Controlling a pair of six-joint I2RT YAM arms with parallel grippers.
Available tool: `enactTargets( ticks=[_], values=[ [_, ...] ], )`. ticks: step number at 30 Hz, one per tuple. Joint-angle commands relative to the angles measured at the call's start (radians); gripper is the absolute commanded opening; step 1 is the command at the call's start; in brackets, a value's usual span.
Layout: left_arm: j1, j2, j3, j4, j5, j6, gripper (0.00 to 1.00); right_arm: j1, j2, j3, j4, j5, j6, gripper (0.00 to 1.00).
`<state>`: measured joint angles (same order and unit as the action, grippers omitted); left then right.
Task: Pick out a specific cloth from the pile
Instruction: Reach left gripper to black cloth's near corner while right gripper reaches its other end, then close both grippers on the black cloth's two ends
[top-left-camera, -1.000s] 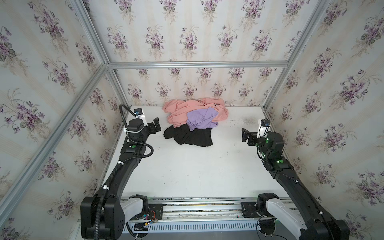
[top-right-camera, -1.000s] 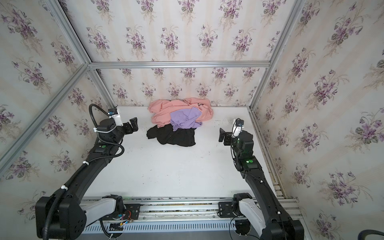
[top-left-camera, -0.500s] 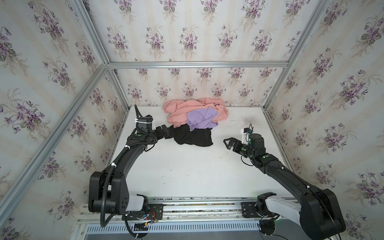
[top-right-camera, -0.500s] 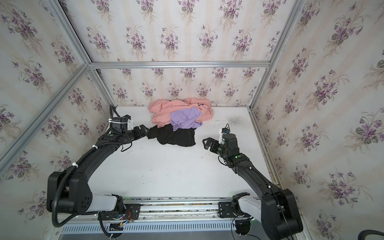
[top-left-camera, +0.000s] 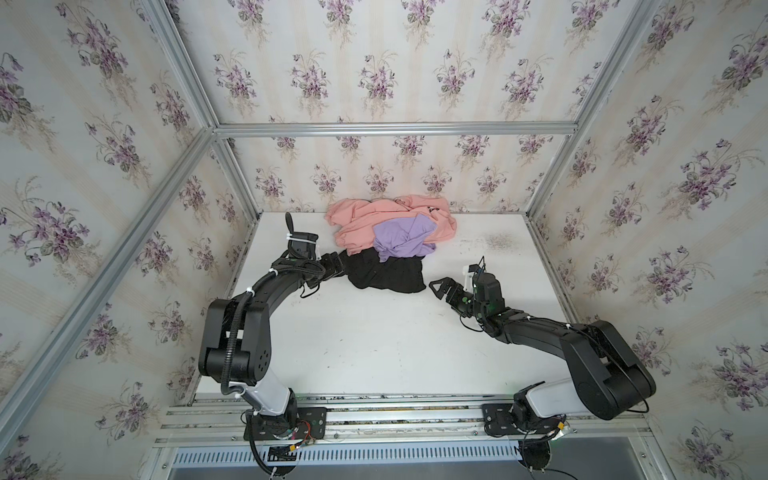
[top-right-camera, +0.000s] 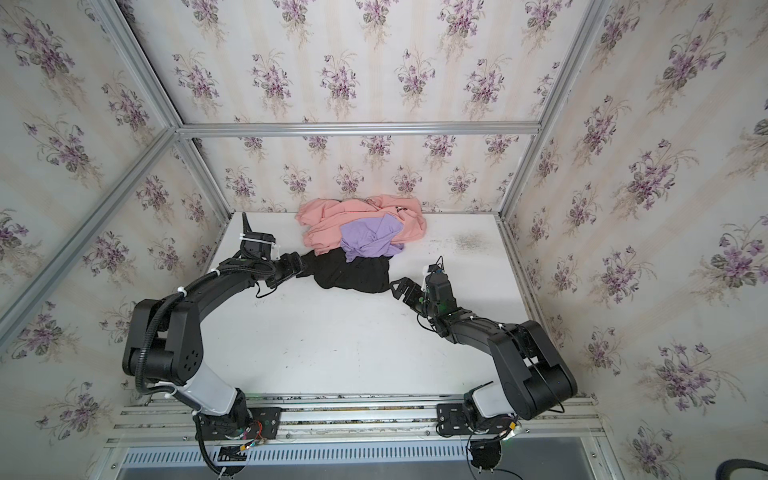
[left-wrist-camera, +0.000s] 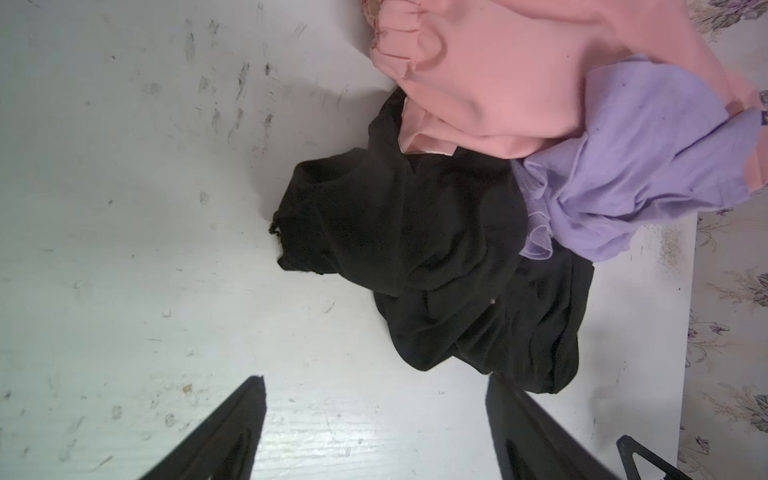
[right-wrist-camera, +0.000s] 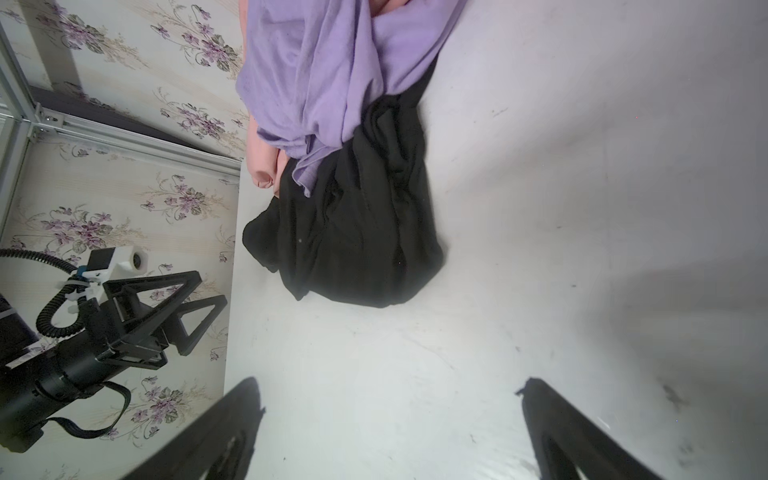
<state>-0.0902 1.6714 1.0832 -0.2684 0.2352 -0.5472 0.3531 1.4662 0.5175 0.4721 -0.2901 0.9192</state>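
The pile lies at the back of the white table (top-left-camera: 374, 340). It holds a salmon-pink sweatshirt (top-left-camera: 365, 222) (top-right-camera: 328, 222), a lilac garment (top-left-camera: 401, 241) (top-right-camera: 370, 241) on top, and the black cloth (top-left-camera: 388, 274) (top-right-camera: 353, 276) (left-wrist-camera: 415, 232) (right-wrist-camera: 357, 232) spilling out at the front. My left gripper (top-left-camera: 337, 264) (top-right-camera: 298, 264) (left-wrist-camera: 376, 378) is low at the cloth's left edge. It is open over bare table, and one finger (left-wrist-camera: 511, 407) is beside the cloth's hem. My right gripper (top-left-camera: 435, 286) (top-right-camera: 397, 286) (right-wrist-camera: 390, 384) stands open just off the cloth's right corner.
Floral-papered walls with aluminium posts (top-left-camera: 235, 183) close in the table on three sides. A metal rail (top-left-camera: 395, 411) carrying both arm bases runs along the front. The lilac garment (left-wrist-camera: 648, 166) and the pink sweatshirt (left-wrist-camera: 498, 83) overlap the cloth's far side.
Both arms have swung down and inward from the table's sides to the black cloth. The left jaws have narrowed a little. The garments have not moved.
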Motion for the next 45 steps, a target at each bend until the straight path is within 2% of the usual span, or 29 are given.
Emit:
enactTargets(
  ticks=[1, 5, 8, 16, 27, 32, 38, 45],
  values=[
    [0.001, 0.022, 0.009, 0.042, -0.047, -0.021, 0.84, 0.010, 0.054, 0.042, 0.080, -0.010, -0.009, 1.00],
    [0.001, 0.054, -0.004, 0.115, -0.081, -0.045, 0.82, 0.039, 0.141, 0.114, 0.063, -0.058, -0.037, 1.00],
    [0.001, 0.114, 0.022, 0.150, -0.050, -0.074, 0.80, 0.056, 0.180, 0.125, 0.090, -0.057, -0.026, 1.00],
    [0.001, 0.235, 0.119, 0.158, -0.019, -0.093, 0.70, 0.059, 0.185, 0.148, 0.051, -0.056, -0.054, 1.00],
    [0.004, 0.321, 0.210, 0.155, -0.013, -0.107, 0.42, 0.060, 0.189, 0.164, 0.032, -0.065, -0.062, 1.00],
    [0.006, 0.328, 0.216, 0.155, -0.005, -0.114, 0.25, 0.061, 0.181, 0.151, 0.035, -0.055, -0.057, 1.00],
    [0.005, 0.305, 0.207, 0.155, -0.011, -0.109, 0.10, 0.062, 0.181, 0.142, 0.045, -0.052, -0.040, 1.00],
    [-0.003, 0.263, 0.200, 0.156, -0.005, -0.112, 0.04, 0.061, 0.201, 0.140, 0.080, -0.037, 0.001, 0.91]
  ],
)
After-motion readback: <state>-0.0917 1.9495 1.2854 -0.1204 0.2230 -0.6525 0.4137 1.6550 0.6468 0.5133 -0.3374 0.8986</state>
